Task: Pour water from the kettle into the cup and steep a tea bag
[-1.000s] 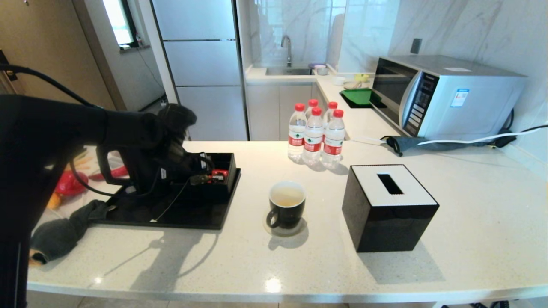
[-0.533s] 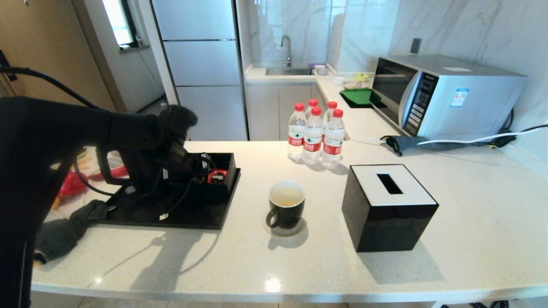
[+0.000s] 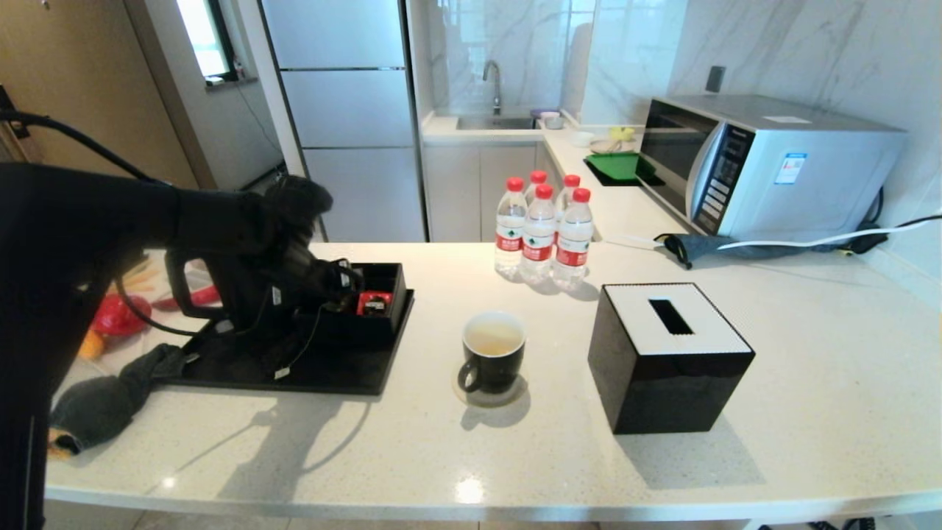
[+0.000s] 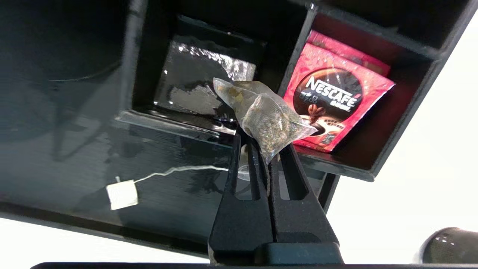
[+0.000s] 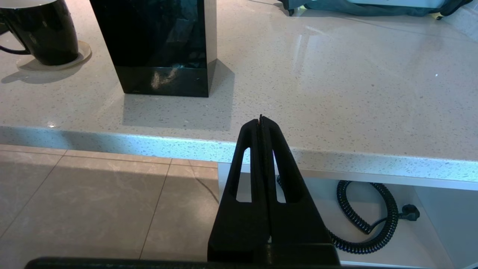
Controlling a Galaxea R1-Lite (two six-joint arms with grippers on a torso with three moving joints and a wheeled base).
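Note:
My left gripper [image 4: 261, 144] is shut on the grey-green tea bag [image 4: 261, 116], holding it over the black compartment box [image 4: 396, 123]. The bag's white string runs down to its paper tag [image 4: 121, 194], which hangs over the black tray [image 4: 74, 149]. In the head view the left gripper [image 3: 340, 294] is at the box's near side. The kettle [image 3: 173, 287] stands behind my left arm and only its loop handle shows. The black cup [image 3: 491, 361] sits on a coaster at mid-counter, holding pale yellowish water [image 3: 493, 340]. My right gripper [image 5: 260, 120] is shut and empty, just off the counter's front edge.
A red Nescafé packet [image 4: 336, 101] lies in the compartment box. A black cube tissue box [image 3: 666, 357] stands right of the cup. Several red-capped bottles [image 3: 541, 235] are behind it, a microwave [image 3: 765, 165] is at the back right, and a grey cloth [image 3: 103, 405] lies front left.
My left gripper has closed on the tea bag, and the dangling tag swung slightly right. The cup and right arm have not moved.

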